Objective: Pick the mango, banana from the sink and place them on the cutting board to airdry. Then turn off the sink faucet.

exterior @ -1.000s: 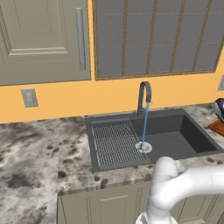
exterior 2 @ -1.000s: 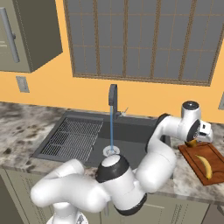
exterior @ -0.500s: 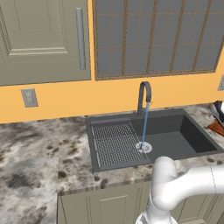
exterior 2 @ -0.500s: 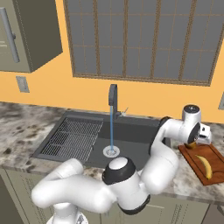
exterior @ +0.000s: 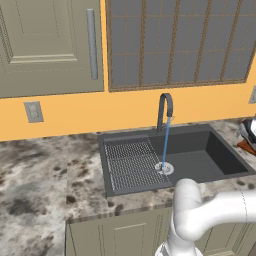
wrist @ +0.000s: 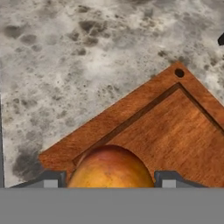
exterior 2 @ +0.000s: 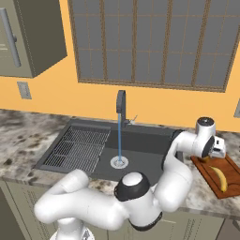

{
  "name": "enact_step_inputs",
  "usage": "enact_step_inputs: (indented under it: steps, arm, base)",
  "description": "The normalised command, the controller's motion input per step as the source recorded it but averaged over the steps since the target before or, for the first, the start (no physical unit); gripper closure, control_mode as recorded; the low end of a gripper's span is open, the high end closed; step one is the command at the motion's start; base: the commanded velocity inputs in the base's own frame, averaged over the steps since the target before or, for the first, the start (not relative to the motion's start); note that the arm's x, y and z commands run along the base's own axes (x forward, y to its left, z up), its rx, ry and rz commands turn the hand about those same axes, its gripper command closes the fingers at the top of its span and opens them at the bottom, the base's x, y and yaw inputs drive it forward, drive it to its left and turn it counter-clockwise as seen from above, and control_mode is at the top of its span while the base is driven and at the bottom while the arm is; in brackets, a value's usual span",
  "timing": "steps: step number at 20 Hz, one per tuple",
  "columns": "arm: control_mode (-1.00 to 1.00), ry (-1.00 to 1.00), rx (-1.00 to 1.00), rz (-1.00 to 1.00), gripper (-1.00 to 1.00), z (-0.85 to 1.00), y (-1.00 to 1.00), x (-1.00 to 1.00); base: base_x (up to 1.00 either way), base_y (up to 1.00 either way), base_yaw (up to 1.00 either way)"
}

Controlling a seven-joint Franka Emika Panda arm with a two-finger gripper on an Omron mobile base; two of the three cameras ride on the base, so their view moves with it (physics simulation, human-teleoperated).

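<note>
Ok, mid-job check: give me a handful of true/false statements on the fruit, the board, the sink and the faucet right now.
1. The banana lies on the cutting board. True.
2. The sink faucet is off. False: a thin blue stream runs from it down to the drain.
3. The mango is in the sink. False: it sits between the fingers of the gripper, over the board.
4. The gripper is shut on the mango. True.
5. The banana is in the sink basin. False: it is on the board.
</note>
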Motion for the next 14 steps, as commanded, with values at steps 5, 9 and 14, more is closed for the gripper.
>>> enact_step_inputs:
  steps: [5, 9, 14]
  arm:
    - [-1.00, 0.01, 0.01, 0.02, 1.00, -0.22, -0.06, 0.10]
    - [-1.00, 0.00, 0.01, 0.02, 1.00, -0.19, -0.11, 0.12]
    - [-1.00, 0.00, 0.02, 0.02, 1.00, -0.17, -0.16, 0.13]
  base:
    - [0.00, 0.00, 0.00]
    - [0.00, 0.00, 0.00]
    - [0.00, 0.00, 0.00]
